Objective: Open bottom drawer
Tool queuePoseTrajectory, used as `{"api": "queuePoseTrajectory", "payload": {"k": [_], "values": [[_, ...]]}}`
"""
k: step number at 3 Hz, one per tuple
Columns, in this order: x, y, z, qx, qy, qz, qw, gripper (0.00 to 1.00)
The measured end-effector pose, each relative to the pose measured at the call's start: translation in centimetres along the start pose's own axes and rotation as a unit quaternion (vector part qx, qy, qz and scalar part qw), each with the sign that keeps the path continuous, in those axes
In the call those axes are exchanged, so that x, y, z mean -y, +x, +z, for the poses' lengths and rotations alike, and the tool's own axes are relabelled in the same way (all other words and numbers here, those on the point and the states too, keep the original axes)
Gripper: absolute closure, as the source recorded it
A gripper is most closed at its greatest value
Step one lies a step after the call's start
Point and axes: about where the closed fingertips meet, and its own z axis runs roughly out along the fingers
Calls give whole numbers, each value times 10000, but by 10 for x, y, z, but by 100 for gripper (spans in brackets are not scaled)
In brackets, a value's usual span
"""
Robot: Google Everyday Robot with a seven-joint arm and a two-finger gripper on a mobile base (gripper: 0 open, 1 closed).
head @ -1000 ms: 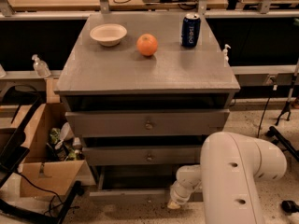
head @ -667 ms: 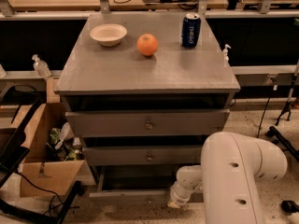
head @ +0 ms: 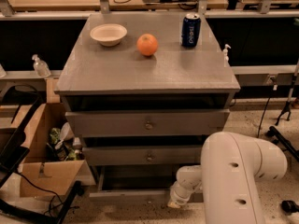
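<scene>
The bottom drawer (head: pixel 126 196) is the lowest of three grey fronts in the cabinet (head: pixel 74 125), and its front stands forward of the one above, with a dark gap showing behind it. The white arm (head: pixel 233 181) reaches in from the lower right, placing the end effector (head: pixel 174 201) right against that front near its right half; it is shut, but I cannot tell whether it is gripping anything. On the worktop (head: pixel 140 76) sit a bowl (head: pixel 108 34), an orange (head: pixel 147 45) and a blue can (head: pixel 190 30).

claw (head: pixel 174 202) at bottom drawer (head: pixel 126 196) front, cardboard box (head: pixel 46 176) crowding left
</scene>
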Motion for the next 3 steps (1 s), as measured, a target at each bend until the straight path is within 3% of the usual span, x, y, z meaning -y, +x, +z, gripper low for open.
{"api": "queuePoseTrajectory", "payload": {"k": [2,3], "values": [[0,0,0,0,-1,0,10000,100],[0,0,0,0,-1,0,10000,75]]}}
